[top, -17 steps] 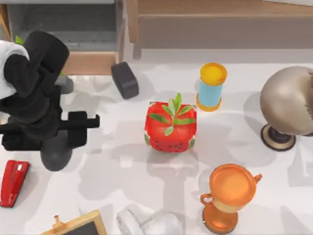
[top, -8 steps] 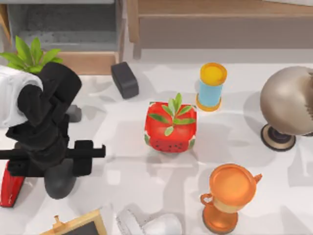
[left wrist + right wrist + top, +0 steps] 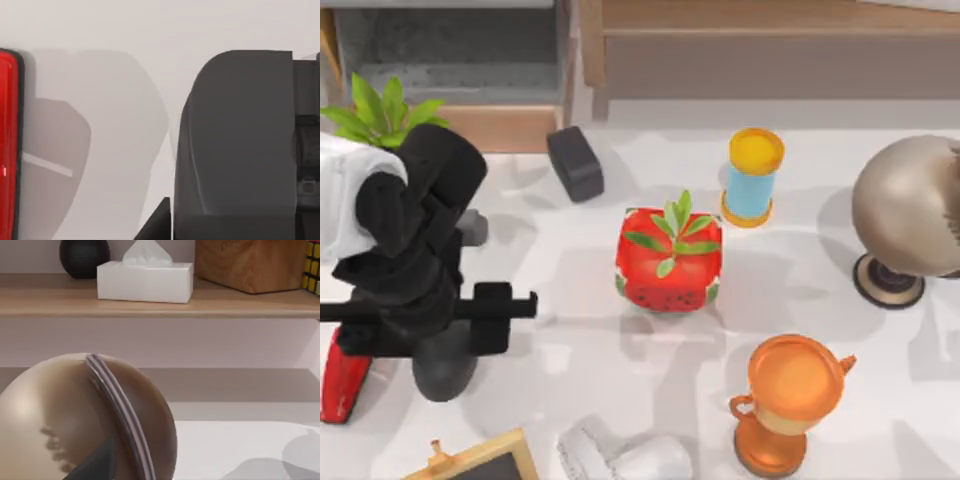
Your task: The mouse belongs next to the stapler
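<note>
Top view, left side of the table: stapler (image 3: 342, 372), red, lying near the left edge, its upper end hidden under the left arm. Just to its right — mouse (image 3: 445, 362), dark grey and rounded, held in the left gripper (image 3: 440, 330) above the table. Mouse and stapler are close together, with a strip of bare table between them. In the left wrist view the stapler (image 3: 9, 145) runs along one edge, and the dark grey mouse covers the other side.

Behind the left arm: leafy green plant (image 3: 375, 108) by a wooden drawer unit (image 3: 470, 60). At the front edge: small framed chalkboard (image 3: 480, 462), no writing legible, and a white object (image 3: 620, 455) lying on its side.

Centre: black block (image 3: 575, 162) with rounded corners; red watermelon-patterned pot (image 3: 669, 258) holding a green sprig. Further right: blue cylinder with yellow ends (image 3: 753, 177), upright, no label readable. Front right: orange trophy cup (image 3: 788, 400); contents cannot be told.

Far right: bronze globe (image 3: 908, 210) on a dark foot. The right wrist view looks past this globe (image 3: 85, 420) to a shelf with a tissue box (image 3: 145, 281) holding a white tissue, a dark round vase (image 3: 84, 256) and a wooden box (image 3: 250, 262).
</note>
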